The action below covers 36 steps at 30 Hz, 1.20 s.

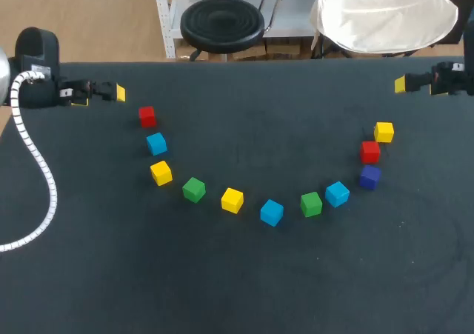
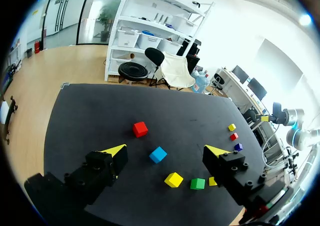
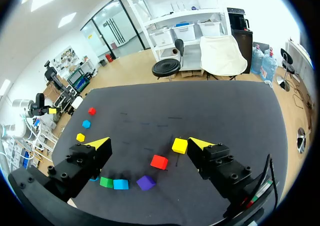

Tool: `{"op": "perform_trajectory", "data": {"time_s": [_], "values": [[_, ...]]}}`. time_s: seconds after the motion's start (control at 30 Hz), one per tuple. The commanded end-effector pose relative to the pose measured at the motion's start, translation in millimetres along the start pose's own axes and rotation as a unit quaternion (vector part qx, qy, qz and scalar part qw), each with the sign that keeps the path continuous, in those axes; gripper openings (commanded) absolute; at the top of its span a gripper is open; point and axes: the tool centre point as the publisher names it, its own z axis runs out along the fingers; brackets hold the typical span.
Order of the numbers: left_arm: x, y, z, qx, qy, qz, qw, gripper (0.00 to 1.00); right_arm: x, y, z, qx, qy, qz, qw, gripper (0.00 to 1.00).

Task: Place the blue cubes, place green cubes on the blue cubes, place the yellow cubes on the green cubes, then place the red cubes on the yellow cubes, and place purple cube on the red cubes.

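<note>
- Left hand [image 2: 166, 151]: gaping wide, gripping nothing; nearest red cube [image 1: 147, 116] lying at its 4 o'clock in head view.
- Right hand [image 3: 149, 143]: gaping wide, empty; nearest yellow cube [image 1: 384, 132] lying at its 7 o'clock.

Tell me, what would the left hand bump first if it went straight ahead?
Probably the blue cube, lying ahead between the open left hand's fingers; the red cube sits farther on. Depth is unclear.

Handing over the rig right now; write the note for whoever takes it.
Left gripper: jaws open, empty, far left.
Right gripper: jaws open, empty, far right.
Eleven cubes lie singly in an arc: three blue cubes, two green cubes, three yellow cubes, two red cubes, one purple cube.
Done: nothing stacked.
Left: all five layers.
</note>
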Motion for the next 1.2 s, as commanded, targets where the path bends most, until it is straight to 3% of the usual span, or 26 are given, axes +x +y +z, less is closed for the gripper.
{"op": "perform_trajectory", "data": {"time_s": [0.03,0.17,0.3,0.4,0.6,0.63,0.67,1.2], "values": [[5.8,-12.6,-4,0.033,-0.002,0.052,0.998,1.00,0,1,0,0.002,0.000,0.000,1.000,1.00],[11.1,-25.5,-6,0.049,0.006,0.106,0.993,1.00,0,1,0,0.002,0.000,0.000,1.000,1.00],[16.5,-38.4,-12,0.091,0.014,0.165,0.982,1.00,0,1,0,0.002,0.000,0.000,1.000,1.00],[25.7,-49.7,-14,0.121,0.037,0.246,0.961,1.00,0,1,0,0.002,0.000,0.000,1.000,1.00],[36.2,-62.8,-22,0.199,0.087,0.372,0.902,1.00,0,1,0,0.002,0.000,0.000,1.000,1.00],[37.5,-63.6,-21,0.191,0.091,0.379,0.901,1.00,0,1,0,0.002,0.000,0.000,1.000,1.00],[37.3,-62.9,-18,0.178,0.099,0.371,0.906,1.00,0,1,0,0.002,0.000,0.000,1.000,1.00],[37.3,-62.9,-18,0.178,0.099,0.371,0.906,1.00,0,1,0,0.002,0.000,0.000,1.000,1.00]]}}
